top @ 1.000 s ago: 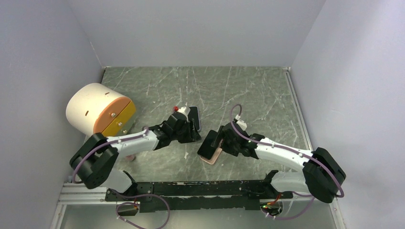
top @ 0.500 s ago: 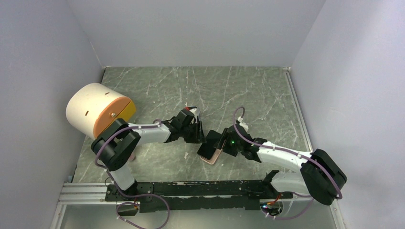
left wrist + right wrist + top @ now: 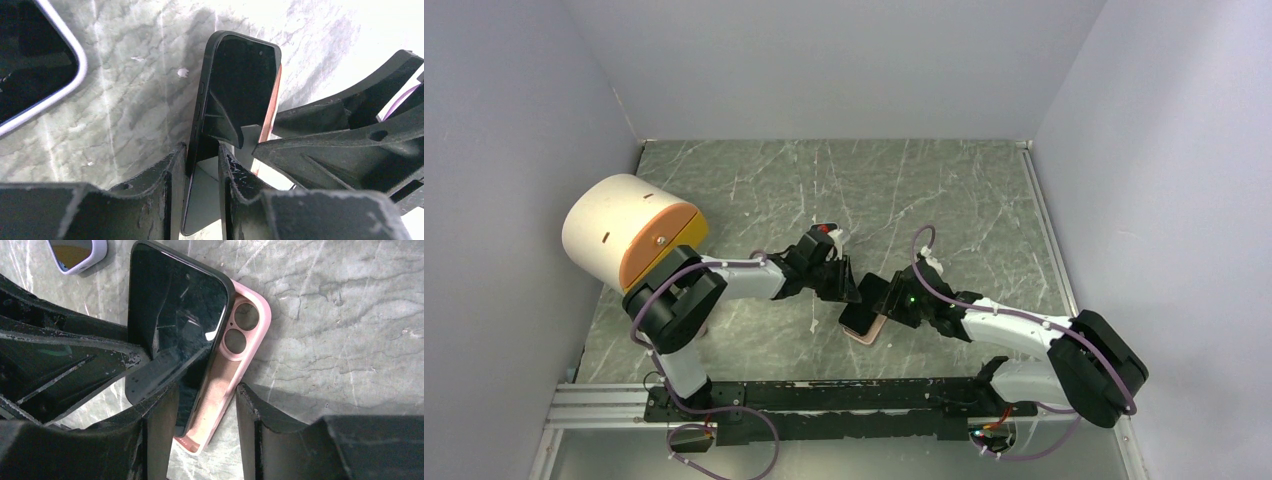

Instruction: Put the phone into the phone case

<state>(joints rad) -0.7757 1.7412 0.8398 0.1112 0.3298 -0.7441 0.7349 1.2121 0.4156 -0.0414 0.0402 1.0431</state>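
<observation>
Over pink phone case, left claw pinches black phone, tilted; right claw half open astride case's right edge. Seating step; nxt prob. press flat.

Left hand and right hand meet over the phone and pink case; no passage between them. Second phone lies just behind the left hand, and a white drum blocks the far-left corner. Back and right of the surface lie open.

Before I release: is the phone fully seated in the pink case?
No, the phone lies tilted and offset, leaving the camera holes and floor of the pink case uncovered.
</observation>
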